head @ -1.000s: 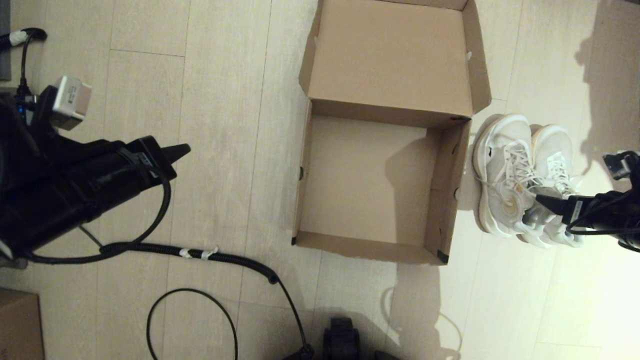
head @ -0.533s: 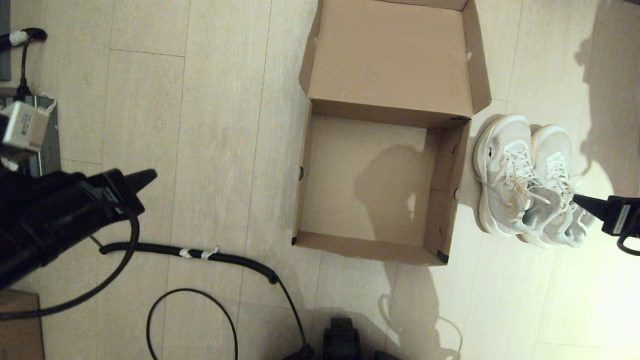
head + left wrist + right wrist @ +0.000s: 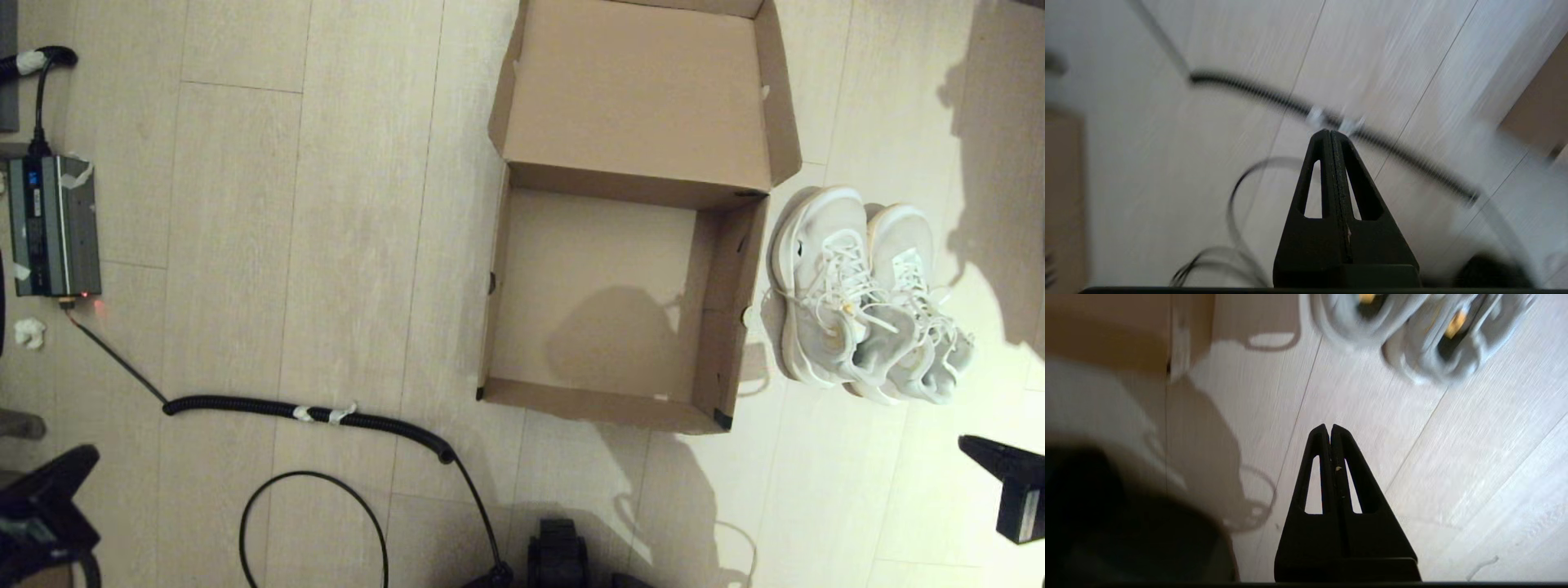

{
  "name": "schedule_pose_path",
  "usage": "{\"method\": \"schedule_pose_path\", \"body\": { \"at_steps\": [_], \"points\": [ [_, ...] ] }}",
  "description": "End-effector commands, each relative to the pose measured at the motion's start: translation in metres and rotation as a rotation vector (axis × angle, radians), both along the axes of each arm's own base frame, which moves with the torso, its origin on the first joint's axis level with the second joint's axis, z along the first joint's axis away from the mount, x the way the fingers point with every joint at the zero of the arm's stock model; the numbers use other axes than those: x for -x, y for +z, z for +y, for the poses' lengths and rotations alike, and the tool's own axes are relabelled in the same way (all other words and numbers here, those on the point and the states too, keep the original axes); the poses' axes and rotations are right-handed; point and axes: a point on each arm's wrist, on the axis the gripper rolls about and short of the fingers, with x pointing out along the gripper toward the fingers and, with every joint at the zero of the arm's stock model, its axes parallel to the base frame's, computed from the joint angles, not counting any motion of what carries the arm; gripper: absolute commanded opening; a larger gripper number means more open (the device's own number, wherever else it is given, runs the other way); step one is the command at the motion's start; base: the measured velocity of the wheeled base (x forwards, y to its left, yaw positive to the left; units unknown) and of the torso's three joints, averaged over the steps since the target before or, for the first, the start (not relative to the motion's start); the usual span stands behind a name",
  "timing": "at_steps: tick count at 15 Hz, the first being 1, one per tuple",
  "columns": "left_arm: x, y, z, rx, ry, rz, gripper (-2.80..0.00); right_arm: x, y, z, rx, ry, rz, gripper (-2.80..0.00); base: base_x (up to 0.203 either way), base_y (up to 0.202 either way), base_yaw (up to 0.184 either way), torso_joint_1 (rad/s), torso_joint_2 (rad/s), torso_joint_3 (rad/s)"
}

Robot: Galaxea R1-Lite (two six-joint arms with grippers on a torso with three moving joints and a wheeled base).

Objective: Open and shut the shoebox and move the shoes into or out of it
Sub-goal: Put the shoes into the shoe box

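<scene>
**Both grippers drawn back from an open box and a pair of shoes**

While the shoebox (image 3: 604, 302) sat open on the floor (image 3: 326, 204), both arms hung at the near edge of the head view, well apart from it. Nearest on the robot's right, the right gripper (image 3: 976, 445) showed only as a dark wedge cut off by the frame edge; its wrist camera showed the two fingers (image 3: 1327, 465) pressed together with nothing between them, pointed over bare floor. The shoes (image 3: 861, 298) lay beyond that tip, standing side by side on the floor just beside the box's right wall and touching each other, not inside it. In the right wrist view they were blurred and cropped, so only their heel ends and yellowish insole marks could be made out.

On the robot's left, the left gripper (image 3: 57, 469) was likewise mostly out of frame in the near corner. Its wrist view showed the fingers closed flat against each other, empty, above a coiled black cable (image 3: 310, 412) with white tape around it; that view was smeared by blur.

Farther off, the box's tray held nothing, and its hinged lid (image 3: 641, 90) lay folded back on the far side, its far edge cut off. A grey power unit (image 3: 53, 224) sat far left.
</scene>
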Motion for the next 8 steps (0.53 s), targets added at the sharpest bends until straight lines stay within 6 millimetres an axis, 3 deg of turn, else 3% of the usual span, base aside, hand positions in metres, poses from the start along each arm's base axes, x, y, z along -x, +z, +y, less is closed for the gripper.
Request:
{"method": "schedule_pose_path", "body": {
  "at_steps": [1,3,8],
  "points": [
    [0.028,-0.021,-0.001,-0.01,0.006,-0.007,-2.8,0.02,-0.017,0.006,0.043,0.018,0.023,-2.8,0.0,0.0,0.0,0.0,0.0,0.0],
    [0.032,-0.031,-0.002,-0.005,-0.014,0.036,-2.8,0.038,-0.037,0.009,0.099,-0.035,0.084,-2.8,0.0,0.0,0.0,0.0,0.0,0.0],
    [0.034,-0.04,-0.003,0.009,-0.063,0.105,-2.8,0.085,-0.055,0.02,0.077,-0.06,0.181,-2.8,0.0,0.0,0.0,0.0,0.0,0.0]
  ]
}}
